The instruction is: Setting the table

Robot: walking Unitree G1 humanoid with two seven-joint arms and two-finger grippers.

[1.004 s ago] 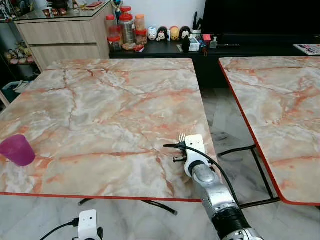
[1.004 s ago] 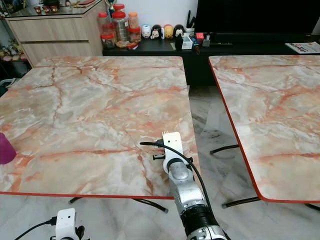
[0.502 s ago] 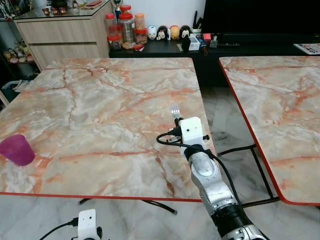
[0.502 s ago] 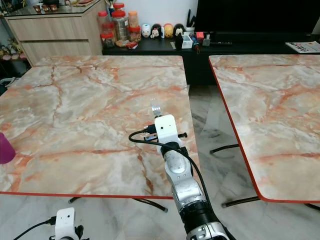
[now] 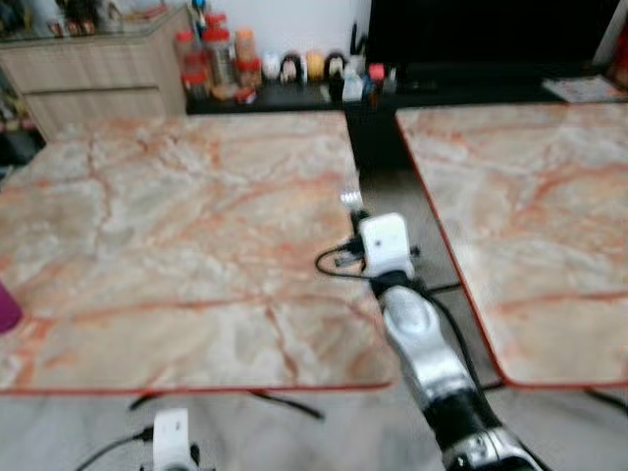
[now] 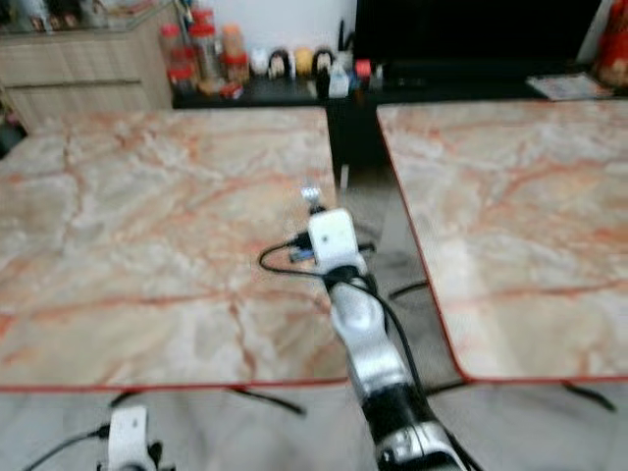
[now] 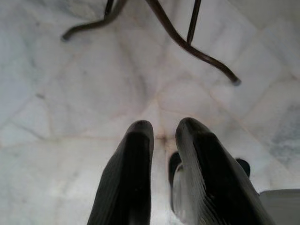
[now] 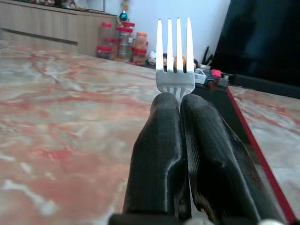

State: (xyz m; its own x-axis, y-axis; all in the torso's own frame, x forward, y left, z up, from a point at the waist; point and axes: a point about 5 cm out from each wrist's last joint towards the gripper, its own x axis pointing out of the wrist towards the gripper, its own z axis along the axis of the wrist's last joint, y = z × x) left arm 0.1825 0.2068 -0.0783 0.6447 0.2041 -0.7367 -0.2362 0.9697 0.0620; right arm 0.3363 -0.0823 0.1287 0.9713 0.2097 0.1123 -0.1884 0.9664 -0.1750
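A: Right gripper [image 8: 180, 101]?

B: Fingers [image 8: 159, 154] pressed together, clamping one fork [image 8: 175, 56]. Tines stick out past the tips, pointing forward. It hangs over the near right part of the left marble table [image 5: 177, 235], close to the edge by the gap.

A: How will the fork handle?

B: Judging by looks: thin metal, stiff, light, probably slick. Grip sits just behind the tines, handle hidden between the fingers. Narrow hold, so it could pivot when set down.

A: Left gripper [image 7: 161, 140]?

B: Hangs idle, fingers nearly together with a slim gap, nothing between them, over pale floor [image 7: 70, 103] and table legs [image 7: 187, 42].

A: Counts?

B: One fork, two marble tables, second table [image 5: 530, 196] on the right. Head views blurred; jars [image 5: 211, 64] on the far counter too smeared to count.
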